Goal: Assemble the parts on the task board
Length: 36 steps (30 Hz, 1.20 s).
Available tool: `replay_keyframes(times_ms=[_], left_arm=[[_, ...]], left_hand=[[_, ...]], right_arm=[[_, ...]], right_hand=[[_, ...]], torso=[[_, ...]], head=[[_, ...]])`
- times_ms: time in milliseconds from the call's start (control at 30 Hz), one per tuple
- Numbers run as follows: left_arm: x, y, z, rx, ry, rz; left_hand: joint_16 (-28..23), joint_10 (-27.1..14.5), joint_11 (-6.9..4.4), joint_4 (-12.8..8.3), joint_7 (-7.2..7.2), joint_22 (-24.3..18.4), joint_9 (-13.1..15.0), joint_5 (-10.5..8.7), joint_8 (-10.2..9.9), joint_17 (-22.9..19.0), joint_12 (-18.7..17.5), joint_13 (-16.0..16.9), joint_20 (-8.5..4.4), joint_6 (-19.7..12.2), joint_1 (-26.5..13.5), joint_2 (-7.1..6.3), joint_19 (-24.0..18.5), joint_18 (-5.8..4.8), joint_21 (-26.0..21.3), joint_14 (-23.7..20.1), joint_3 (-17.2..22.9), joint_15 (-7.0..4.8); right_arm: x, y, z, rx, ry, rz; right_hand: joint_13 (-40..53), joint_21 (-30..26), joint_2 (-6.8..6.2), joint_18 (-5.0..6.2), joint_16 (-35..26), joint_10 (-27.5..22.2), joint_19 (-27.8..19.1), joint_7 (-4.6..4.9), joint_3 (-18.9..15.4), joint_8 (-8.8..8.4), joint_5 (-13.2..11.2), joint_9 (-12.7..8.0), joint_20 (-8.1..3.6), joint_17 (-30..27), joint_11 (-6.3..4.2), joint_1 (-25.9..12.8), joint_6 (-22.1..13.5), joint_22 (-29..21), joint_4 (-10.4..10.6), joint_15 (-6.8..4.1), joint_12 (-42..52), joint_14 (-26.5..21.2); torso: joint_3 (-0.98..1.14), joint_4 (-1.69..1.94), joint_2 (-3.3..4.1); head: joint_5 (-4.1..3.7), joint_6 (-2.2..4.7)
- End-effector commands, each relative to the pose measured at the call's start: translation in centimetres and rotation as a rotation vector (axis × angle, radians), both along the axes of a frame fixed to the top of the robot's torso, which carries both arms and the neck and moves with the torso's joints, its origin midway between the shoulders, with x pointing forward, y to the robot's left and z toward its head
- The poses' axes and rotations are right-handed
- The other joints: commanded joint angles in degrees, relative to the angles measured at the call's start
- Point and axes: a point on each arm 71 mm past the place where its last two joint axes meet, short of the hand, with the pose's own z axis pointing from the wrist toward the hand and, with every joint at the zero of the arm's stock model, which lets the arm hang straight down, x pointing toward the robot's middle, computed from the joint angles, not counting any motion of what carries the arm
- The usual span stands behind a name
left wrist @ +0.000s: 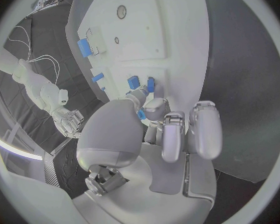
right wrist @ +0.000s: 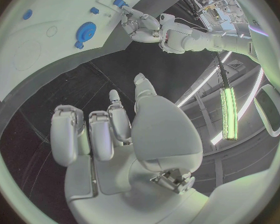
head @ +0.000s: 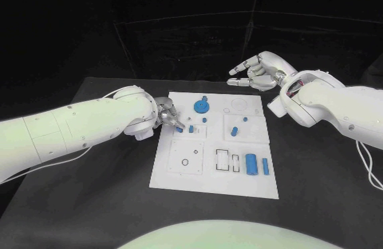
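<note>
The task board (head: 214, 171) lies flat in the middle of the black table (head: 319, 171), and the blue parts are spread over its far half and its right side. In the head view at least eight can be counted, among them a round gear-like part (head: 201, 105) near the far edge, a small peg (head: 205, 120) just below it, a small part (head: 180, 129) at the left hand's fingertips, a short part (head: 234, 130) in a square recess, a long cylinder (head: 252, 164) and a thin bar (head: 265, 166) beside it near the right edge.

The left hand (head: 168, 116) reaches over the board's left far corner, fingers pointing down at the board. The left wrist view shows what the head view hides: a small blue piece (left wrist: 142, 114) sits pinched between the thumb and one finger, with the other fingers (left wrist: 204, 129) lying curled and a little apart beside it. Just beyond those fingertips stands one more blue part.

The right hand (head: 257, 72) hangs in the air past the board's far right corner, well apart from every part. The right wrist view shows its fingers (right wrist: 90, 132) loosely curled, a little apart, with nothing in them, the board's far corner with the gear beyond the fingertips.
</note>
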Motion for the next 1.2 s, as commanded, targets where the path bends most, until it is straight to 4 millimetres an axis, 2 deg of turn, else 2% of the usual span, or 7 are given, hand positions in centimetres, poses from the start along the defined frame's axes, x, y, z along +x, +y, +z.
replay_keyframes(times_ms=[33, 200, 367, 833, 1067, 1200], left_arm=[[-0.19, -0.2, -0.36, 0.012, 0.019, -0.01], [-0.07, -0.29, -0.38, 0.008, 0.02, -0.006], [0.04, -0.35, -0.42, 0.012, 0.023, -0.003], [0.41, -0.44, -0.44, 0.013, 0.015, 0.013], [0.64, -0.38, -0.49, 0.015, 0.013, 0.02], [0.69, -0.36, -0.51, 0.017, 0.015, 0.021]], left_hand=[[0.2, 0.6, -0.1, -5.7, -0.5, 0.4, 0.2, 0.28, 0.6, 15.1, 0.2, 0.3, -0.21, 1.1, -0.8, -0.34, 0.8, 0.12, 0.2, 5.8, 6.4, -0.4], [0.2, 1.0, -0.34, -4.3, -0.93, 1.0, 0.6, 0.26, 1.5, 15.1, 0.6, 0.8, -0.28, 2.4, -4.2, -2.4, 1.0, 0.02, 0.5, 5.8, 4.8, -0.55], [0.2, 1.4, -0.69, -3.4, -1.34, 1.5, 1.0, 0.26, 2.2, 15.1, 1.1, 1.3, -0.47, 3.3, -6.3, -3.56, 1.2, -0.08, 0.9, 5.8, 3.1, -0.83], [0.2, 1.7, -1.06, -2.1, -1.74, 2.0, 2.0, 0.25, 3.4, 15.1, 1.5, 1.8, -0.86, 3.7, -8.5, -3.87, 1.4, -0.18, 1.2, 5.8, 0.8, -1.2], [0.2, 1.7, -1.0, -0.1, -1.67, 2.1, 2.5, 0.24, 4.0, 15.1, 1.5, 1.8, -0.92, 3.5, -11.0, -3.8, 1.4, -0.2, 1.2, 5.8, -1.8, -1.19], [0.2, 1.6, -0.94, 0.7, -1.59, 2.1, 2.8, 0.24, 4.2, 15.1, 1.4, 1.7, -0.92, 3.3, -12.1, -4.31, 1.4, -0.19, 1.2, 5.8, -3.5, -1.16]], right_arm=[[-0.04, 0.12, 0.15, 0.005, -0.004, 0.01], [-0.05, 0.13, 0.16, 0.005, -0.004, 0.01], [-0.07, 0.13, 0.17, 0.005, -0.004, 0.011], [-0.12, 0.13, 0.2, 0.006, -0.006, 0.011], [-0.12, 0.12, 0.2, 0.006, -0.006, 0.011], [-0.12, 0.11, 0.2, 0.006, -0.006, 0.01]], right_hand=[[3.8, -0.2, 0.6, 0.25, -0.2, -0.1, -0.2, -0.41, -0.2, 0.34, 0.4, 0.0, 0.15, 7.6, -0.12, -0.1, 0.0, 1.0, 0.0, 0.07, 0.0, 4.2], [3.8, -0.2, 0.6, 0.25, -0.2, -0.1, -0.2, -0.41, -0.2, 0.34, 0.4, 0.0, 0.15, 7.6, -0.12, -0.1, 0.0, 1.0, 0.0, 0.07, 0.0, 4.2], [3.8, -0.2, 0.6, 0.25, -0.2, -0.1, -0.2, -0.41, -0.2, 0.34, 0.4, 0.0, 0.15, 7.6, -0.12, -0.1, 0.0, 1.0, 0.0, 0.07, 0.0, 4.2], [3.7, -0.2, 0.63, 0.26, -0.3, -0.2, -0.2, -0.42, -0.3, 0.35, 0.4, 0.0, 0.15, 7.5, -0.13, -0.1, -0.1, 1.0, 0.0, 0.07, -0.1, 4.2], [3.7, -0.2, 0.65, 0.27, -0.3, -0.2, -0.2, -0.42, -0.3, 0.36, 0.4, 0.0, 0.14, 7.5, -0.13, -0.1, -0.1, 0.9, 0.0, 0.07, -0.1, 4.2], [3.7, -0.2, 0.65, 0.27, -0.3, -0.2, -0.2, -0.42, -0.3, 0.36, 0.4, 0.0, 0.14, 7.5, -0.13, -0.1, -0.1, 0.9, 0.0, 0.07, -0.1, 4.2]], torso=[[0.03, -0.01, 0.02], [0.04, -0.03, 0.02], [0.05, 0.0, 0.04], [0.03, -0.01, 0.01], [0.0, -0.01, 0.01], [0.02, 0.02, 0.01]], head=[[-0.1, 0.0], [-0.14, -0.08], [-0.21, -0.16], [-0.41, -0.14], [-0.46, -0.15], [-0.53, -0.2]])
